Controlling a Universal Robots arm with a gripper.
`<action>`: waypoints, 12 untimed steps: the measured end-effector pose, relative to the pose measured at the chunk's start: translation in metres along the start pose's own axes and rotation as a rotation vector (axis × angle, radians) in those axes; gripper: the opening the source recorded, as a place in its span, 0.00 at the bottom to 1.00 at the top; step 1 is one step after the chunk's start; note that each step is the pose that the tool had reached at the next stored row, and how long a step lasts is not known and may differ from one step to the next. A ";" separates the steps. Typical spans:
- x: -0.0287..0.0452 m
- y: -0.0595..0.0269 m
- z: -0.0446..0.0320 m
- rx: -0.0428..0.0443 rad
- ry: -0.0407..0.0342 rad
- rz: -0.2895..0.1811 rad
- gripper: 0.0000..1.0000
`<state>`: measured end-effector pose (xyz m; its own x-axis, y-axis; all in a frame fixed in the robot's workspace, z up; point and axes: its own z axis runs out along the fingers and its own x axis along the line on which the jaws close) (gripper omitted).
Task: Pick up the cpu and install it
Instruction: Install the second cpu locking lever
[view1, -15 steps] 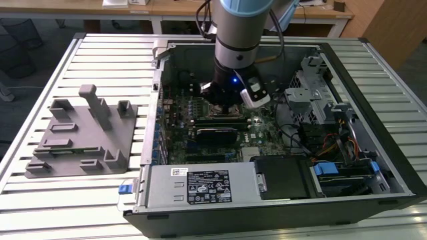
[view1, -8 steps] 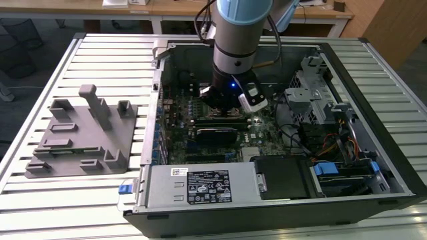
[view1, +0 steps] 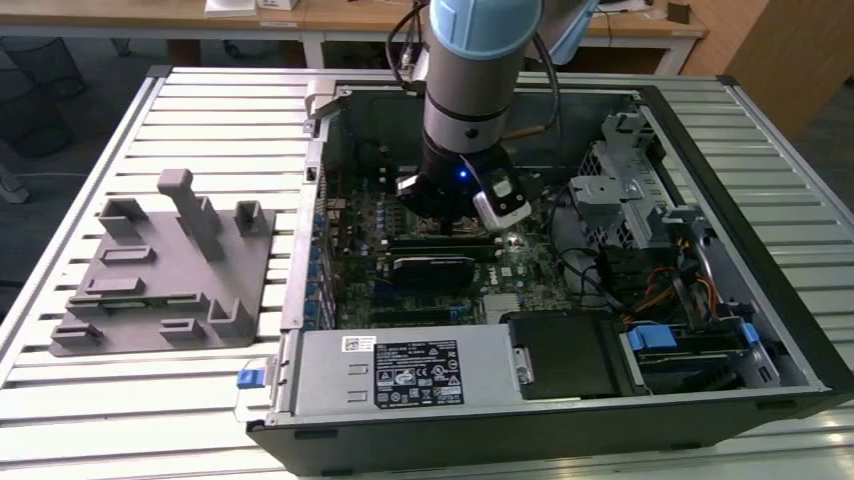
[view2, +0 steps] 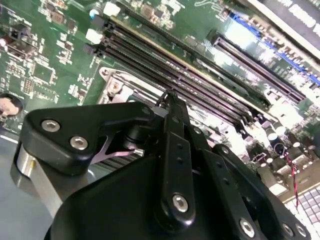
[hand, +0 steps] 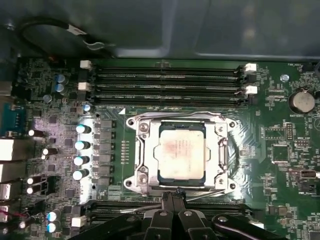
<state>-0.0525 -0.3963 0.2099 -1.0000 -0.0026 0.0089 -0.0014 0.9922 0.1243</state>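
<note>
The cpu lies flat inside the square metal-framed socket on the green motherboard, its silver-grey top facing up with a brownish smear across the middle, as the first wrist view shows. The frame surrounds it on all four sides, with screws at the corners. Rows of black memory slots run just beside the socket on one side, with more slots on the opposite side, close to the hand. A round coin battery sits well apart near the board's edge.

The hand hovers just beside the socket's edge, apart from the cpu and carrying nothing; its two black fingers appear pressed together at the tips, though the angle is steep.

In the exterior view the arm reaches down into the open computer case, which lies on a slatted tabletop. A grey plastic holder block rests on the tabletop toward the exterior view's left of the case.
</note>
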 end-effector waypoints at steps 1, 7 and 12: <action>0.0020 -0.0009 0.0000 -0.0026 0.0000 0.000 0.11; 0.0095 -0.0036 0.0020 -0.0235 0.0000 0.000 0.11; 0.0112 -0.0082 0.0037 -0.0557 -0.0001 -0.001 0.11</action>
<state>-0.0637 -0.4040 0.2053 -1.0000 -0.0031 0.0087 -0.0015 0.9838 0.1794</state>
